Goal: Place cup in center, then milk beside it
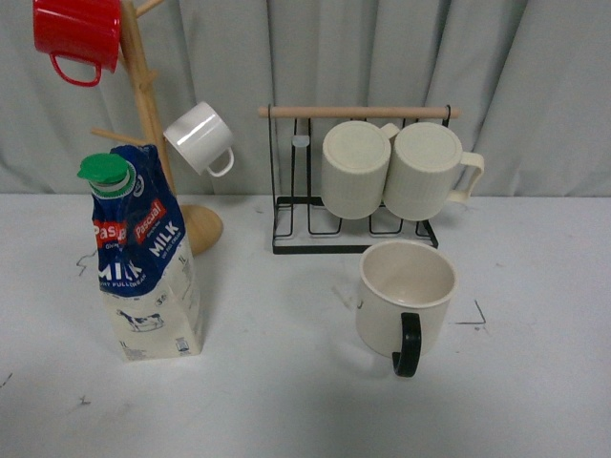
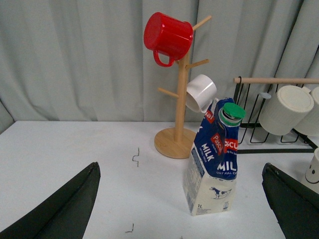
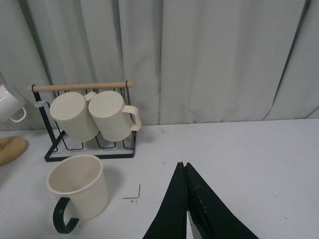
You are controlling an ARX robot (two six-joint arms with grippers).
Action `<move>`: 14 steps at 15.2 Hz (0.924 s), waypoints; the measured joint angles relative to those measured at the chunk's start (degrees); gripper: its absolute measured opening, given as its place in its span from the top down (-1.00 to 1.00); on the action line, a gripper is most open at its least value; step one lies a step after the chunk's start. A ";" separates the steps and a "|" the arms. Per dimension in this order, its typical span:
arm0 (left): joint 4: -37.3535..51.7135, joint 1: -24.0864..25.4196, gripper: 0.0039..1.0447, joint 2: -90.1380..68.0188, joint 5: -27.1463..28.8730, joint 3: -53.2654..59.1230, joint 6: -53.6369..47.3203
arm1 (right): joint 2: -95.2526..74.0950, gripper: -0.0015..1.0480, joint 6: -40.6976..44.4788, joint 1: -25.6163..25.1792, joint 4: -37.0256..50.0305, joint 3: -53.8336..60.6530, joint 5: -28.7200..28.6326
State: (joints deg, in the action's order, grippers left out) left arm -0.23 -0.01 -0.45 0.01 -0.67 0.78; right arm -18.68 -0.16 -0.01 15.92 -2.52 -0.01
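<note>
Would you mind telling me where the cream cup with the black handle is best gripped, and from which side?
Probably the black handle: the cup stands upright, its handle pointing toward the robot, clear of the rack behind. Come from the front with the right tool, since the cup sits rightward; it looks shut, so open it first.

Glossy cup [image 1: 384, 315], paper milk [image 1: 158, 307], wooden stand [image 1: 145, 91]

White table [image 1: 286, 410] | milk carton [image 1: 148, 277] upright at left | cup [image 1: 406, 301] upright at right | mug tree [image 1: 202, 229] and wire rack [image 1: 315, 248] stand behind
</note>
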 joint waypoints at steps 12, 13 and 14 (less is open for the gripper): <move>0.02 0.00 -0.88 0.00 0.00 0.00 0.00 | 18.43 0.96 0.00 0.00 -16.06 1.86 0.00; 0.00 0.00 -0.88 0.00 0.00 0.00 0.00 | 18.43 0.96 0.02 0.00 -16.20 1.86 0.00; 0.02 0.00 -0.88 0.00 0.02 0.00 0.00 | 18.43 0.82 0.04 0.00 -16.11 1.86 0.02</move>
State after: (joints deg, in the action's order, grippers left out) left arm -0.21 -0.01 -0.45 0.03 -0.67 0.78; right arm -0.25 -0.12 -0.01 -0.19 -0.67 0.01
